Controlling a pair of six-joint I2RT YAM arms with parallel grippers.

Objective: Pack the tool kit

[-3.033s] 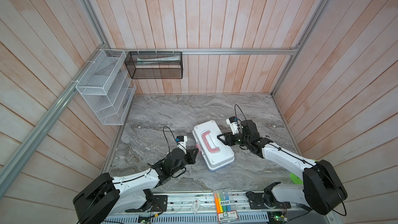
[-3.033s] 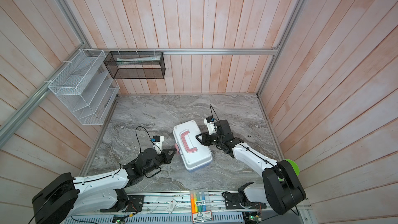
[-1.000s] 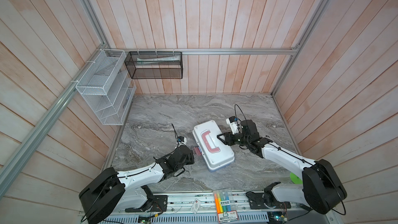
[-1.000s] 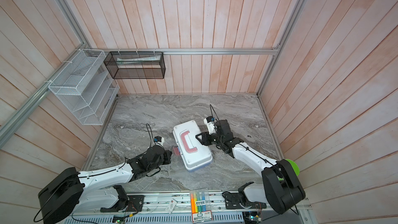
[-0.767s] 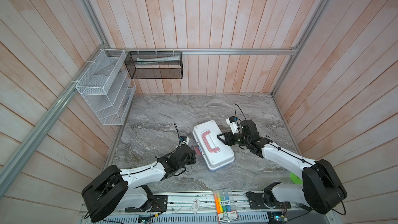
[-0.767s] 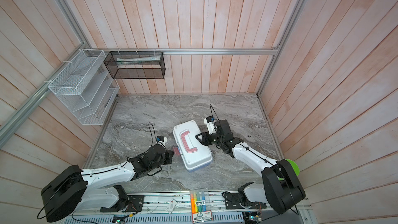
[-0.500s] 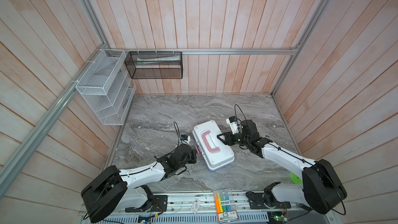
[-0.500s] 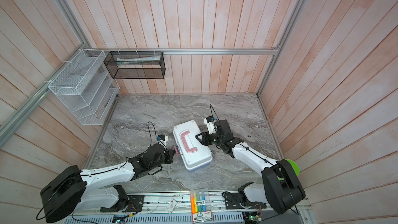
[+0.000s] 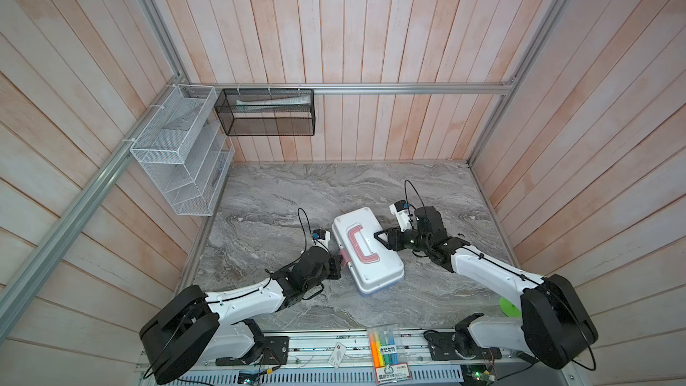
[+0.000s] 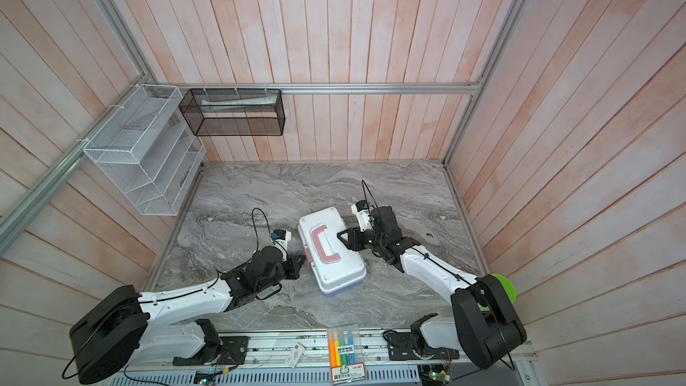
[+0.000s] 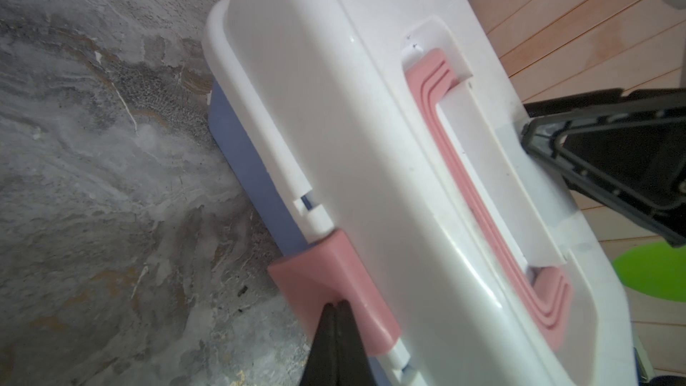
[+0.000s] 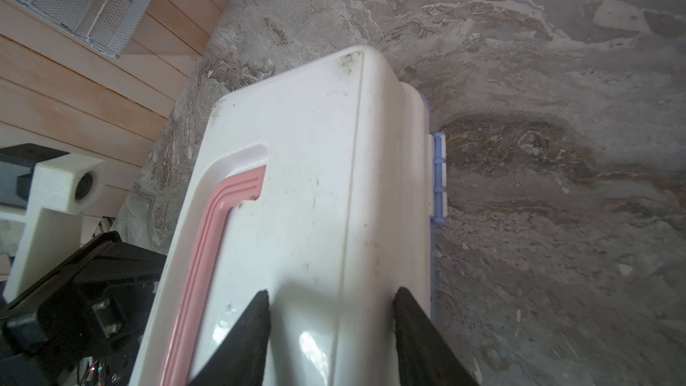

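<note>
Tool kit (image 9: 365, 250) sits closed on the marble table (image 9: 297, 187). The left gripper (image 11: 336, 304), fingers pinched together and empty, noses against the pink latch (image 11: 326, 284); the right gripper (image 12: 330, 298) (fingers half spread, clasping nothing) rests on the white lid (image 12: 315, 142). Risk: the tips skid off the latch's slope, or shove the kit sideways, leaving it unlatched

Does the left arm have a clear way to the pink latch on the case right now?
Probably yes. The left gripper, jaws shut, sits tip-first at the pink latch, with nothing between them. The right gripper rests on the white lid, away from the latch.
</note>
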